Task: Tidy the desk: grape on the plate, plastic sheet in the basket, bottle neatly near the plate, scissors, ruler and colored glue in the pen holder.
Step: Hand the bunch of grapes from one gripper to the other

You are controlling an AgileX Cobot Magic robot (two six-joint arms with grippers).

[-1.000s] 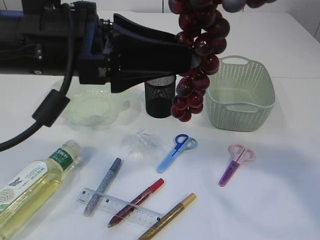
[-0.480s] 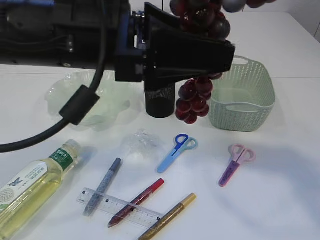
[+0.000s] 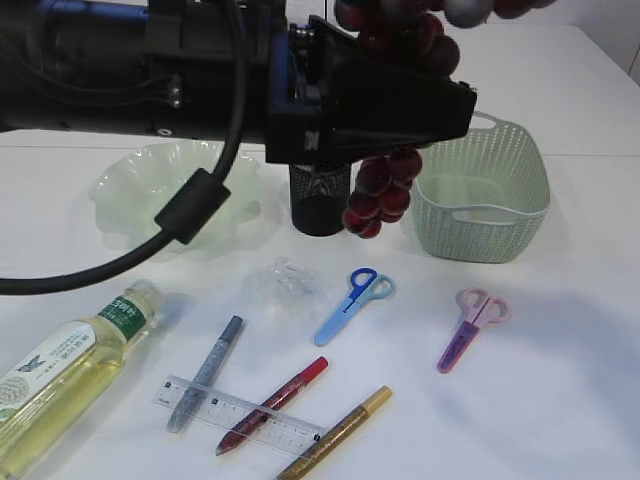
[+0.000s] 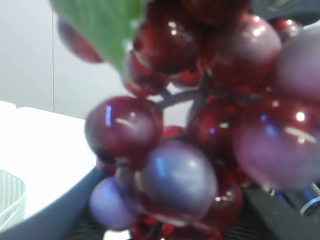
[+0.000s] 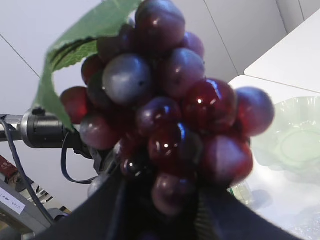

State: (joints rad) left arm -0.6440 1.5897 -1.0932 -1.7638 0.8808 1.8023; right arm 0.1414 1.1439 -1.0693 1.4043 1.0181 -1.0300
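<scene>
Carrying the grape bunch (image 3: 385,195) high above the worktop (image 3: 560,400), hanging in front of the pen holder (image 3: 318,210) and just beside the basket (image 3: 500,215), well apart from the plate (image 3: 120,185) waiting at the left. Judging the step in hand as the transfer of the fruit across to that plate, with both wrist cameras filled by dark red berries and the left arm (image 3: 200,80) reaching across the middle of the scene. Doing it well, by this reading, meaning gripping near the stem rather than squeezing loose berries, keeping the bunch hanging plumb and not swinging, lifting clear of the pen holder's rim while crossing, then lowering over the plate's middle before letting go, so nothing is rolling off the frilled edge. Taking care, too, over any passing between hands: one side holding firm until the other is closing securely. Showing the right hand (image 5: 165,215) partly closed, its dark fingers (image 5: 115,210) flanking the base of the bunch and seemingly clamping it. Being unable to tell the state of the left hand (image 4: 170,227) from these views: grey finger shapes lying at the lower corners beneath the berries, close to or touching them, but with any grip hidden by the blur of fruit. Leaving the bottle (image 3: 60,385), plastic sheet (image 3: 285,290), scissors, ruler and glue pens lying untouched on the worktop below.
</scene>
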